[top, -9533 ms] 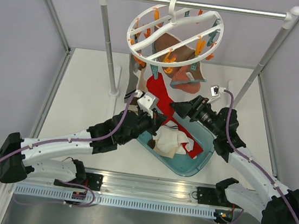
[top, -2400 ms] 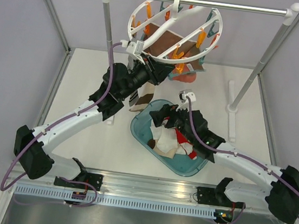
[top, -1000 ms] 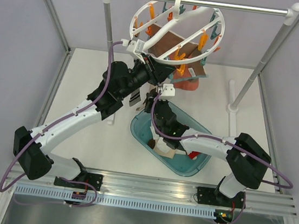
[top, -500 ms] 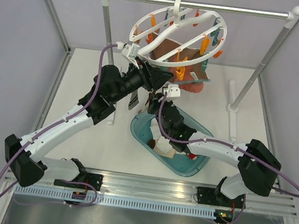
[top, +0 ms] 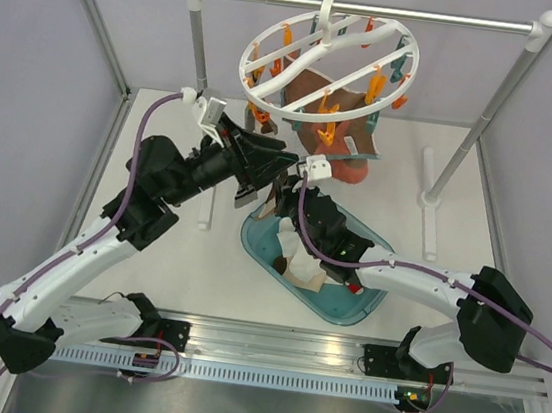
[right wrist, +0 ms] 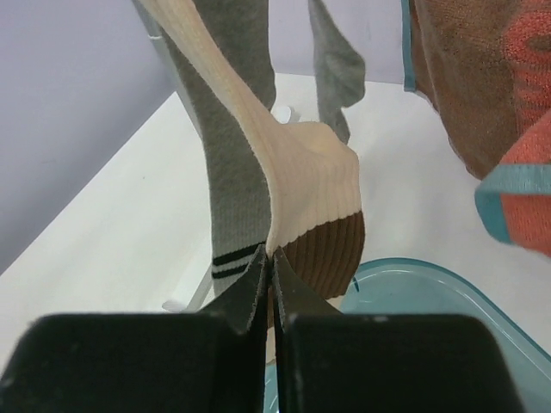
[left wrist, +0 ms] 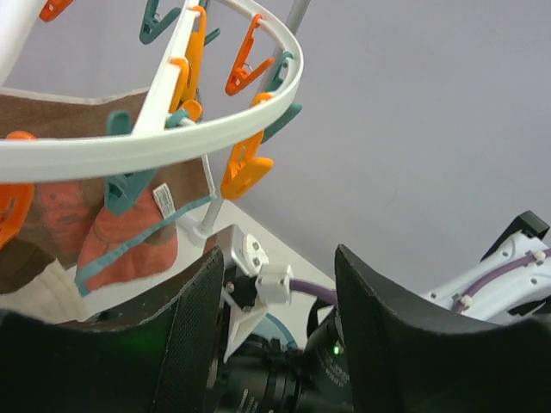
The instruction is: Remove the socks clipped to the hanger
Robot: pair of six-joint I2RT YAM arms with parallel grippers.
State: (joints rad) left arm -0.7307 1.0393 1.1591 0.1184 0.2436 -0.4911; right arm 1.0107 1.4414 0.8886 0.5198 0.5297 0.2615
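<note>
- My right gripper [right wrist: 270,258] is pinched on the beige sock [right wrist: 297,163], which hangs from above beside a grey sock [right wrist: 228,172].
- My left gripper [left wrist: 277,258] is part open, just under the hanger [left wrist: 129,148] ring.

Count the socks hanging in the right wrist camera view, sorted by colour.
Beige sock: 1
Grey socks, one striped, one plain: 2
Total: 3
</note>
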